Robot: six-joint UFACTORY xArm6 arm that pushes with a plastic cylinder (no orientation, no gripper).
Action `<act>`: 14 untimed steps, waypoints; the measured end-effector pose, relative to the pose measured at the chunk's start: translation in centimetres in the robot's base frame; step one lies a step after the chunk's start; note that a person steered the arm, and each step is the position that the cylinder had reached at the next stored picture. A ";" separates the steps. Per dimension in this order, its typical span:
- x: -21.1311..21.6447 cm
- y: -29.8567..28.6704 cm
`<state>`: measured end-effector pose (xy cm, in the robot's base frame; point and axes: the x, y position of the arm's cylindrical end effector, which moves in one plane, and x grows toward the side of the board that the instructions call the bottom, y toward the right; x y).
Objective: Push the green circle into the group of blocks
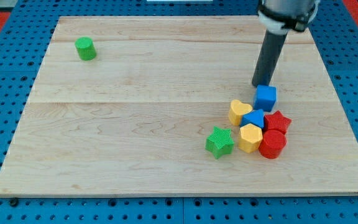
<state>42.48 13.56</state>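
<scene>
Eight small blocks lay on the pale wooden bench (135, 93), which sat on a blue pegboard surface (5, 124). Seven of them were gathered in the lower right of the frame; the eighth, the green circle (86, 48), stood alone in the upper left, well apart from the rest and near the bench's upper left corner.

At the top of the group sat the blue cube (266, 98). Just below it, to the left, was the yellow heart (240, 112), and beside that the blue triangular block (254, 118), which touched the red star (278, 122) on its right. Under these lay the yellow hexagonal block (250, 138) and the red cylinder (272, 144), side by side and touching. The green star (219, 142) sat at the group's left edge, just beside the yellow hexagonal block, with a thin gap showing between them.

The arm carried no gripper, so there was nothing to be open or closed; it ended in a straight dark rod (269, 59) that came down from the top right of the frame. My tip (260, 85) rested at the bench surface just above and slightly left of the blue cube, at the cube's upper edge; whether it was touching the cube could not be told. My tip was far from the green circle, with nearly the whole width of the bench between them.
</scene>
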 end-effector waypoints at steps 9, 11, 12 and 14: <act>-14.1 -35.8; -6.0 -19.4; -9.5 -21.0; -2.6 -11.1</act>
<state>39.93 2.46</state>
